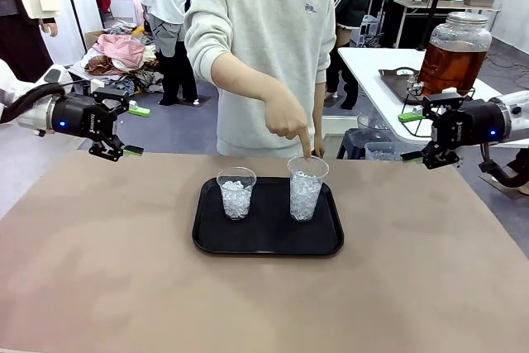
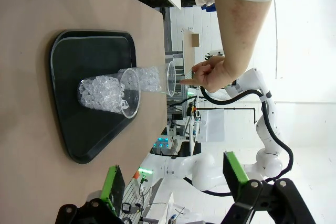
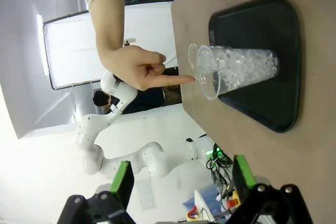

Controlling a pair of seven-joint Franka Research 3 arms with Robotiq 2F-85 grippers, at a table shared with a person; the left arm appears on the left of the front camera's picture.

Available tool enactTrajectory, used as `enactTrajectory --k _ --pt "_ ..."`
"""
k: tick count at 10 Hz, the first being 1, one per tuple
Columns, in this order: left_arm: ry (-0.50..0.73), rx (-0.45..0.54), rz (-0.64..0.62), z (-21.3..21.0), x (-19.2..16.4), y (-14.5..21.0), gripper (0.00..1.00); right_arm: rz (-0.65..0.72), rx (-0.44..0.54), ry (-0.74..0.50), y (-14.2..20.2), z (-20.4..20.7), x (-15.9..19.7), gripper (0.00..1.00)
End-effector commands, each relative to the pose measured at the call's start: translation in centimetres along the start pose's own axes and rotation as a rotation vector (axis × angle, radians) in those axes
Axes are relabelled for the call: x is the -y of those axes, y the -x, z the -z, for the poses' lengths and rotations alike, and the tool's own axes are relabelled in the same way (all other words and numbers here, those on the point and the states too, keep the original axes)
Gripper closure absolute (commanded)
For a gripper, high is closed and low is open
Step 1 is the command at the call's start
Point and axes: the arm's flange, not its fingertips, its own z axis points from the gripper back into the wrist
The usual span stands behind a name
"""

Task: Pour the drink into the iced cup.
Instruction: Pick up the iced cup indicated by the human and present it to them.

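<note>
On your desk [image 1: 99, 270] a hand [image 1: 289, 126] points at the right iced cup [image 1: 306, 189]; the drink [image 1: 450, 68] stands far right; your left tool [image 1: 135, 130] and right tool [image 1: 412, 136] gape.

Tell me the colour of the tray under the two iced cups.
Black, plain with no pattern. The tray shows best in the front view.

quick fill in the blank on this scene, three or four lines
The shorter clear plastic cup and the taller clear plastic cup both hold ____.
By height, the person's hand points at the ____ cup.
Both cups stand on a black rectangular ____.
The left claw and the right claw are both ____, holding nothing.
Missing words: ice, taller, tray, open.
</note>
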Motion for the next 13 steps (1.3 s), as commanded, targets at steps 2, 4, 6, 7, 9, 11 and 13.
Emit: enactTrajectory --k 2,4,6,7,9,11,13 --pt "0.0 0.0 0.0 -0.1 0.0 0.1 0.0 -0.306 0.031 -0.005 -0.2 0.1 -1.3 0.0" --pt "0.0 0.0 0.0 -0.1 0.0 0.1 0.0 -0.59 0.052 0.027 0.2 0.6 -1.4 0.0" --pt "0.0 0.0 0.0 -0.1 0.0 0.1 0.0 -0.773 0.045 0.074 0.3 1.4 -1.8 0.0" --pt "0.0 0.0 0.0 -0.1 0.0 0.1 0.0 -0.795 0.004 0.074 0.3 1.7 -2.0 0.0" --pt "0.0 0.0 0.0 -0.1 0.0 0.1 0.0 -0.753 0.007 0.067 -0.2 1.0 -2.6 0.0" --pt "0.0 0.0 0.0 -0.1 0.0 0.1 0.0 -0.753 0.007 0.067 -0.2 1.0 -2.6 0.0" --pt "0.0 0.0 0.0 -0.1 0.0 0.1 0.0 -0.753 0.007 0.067 -0.2 1.0 -2.6 0.0"
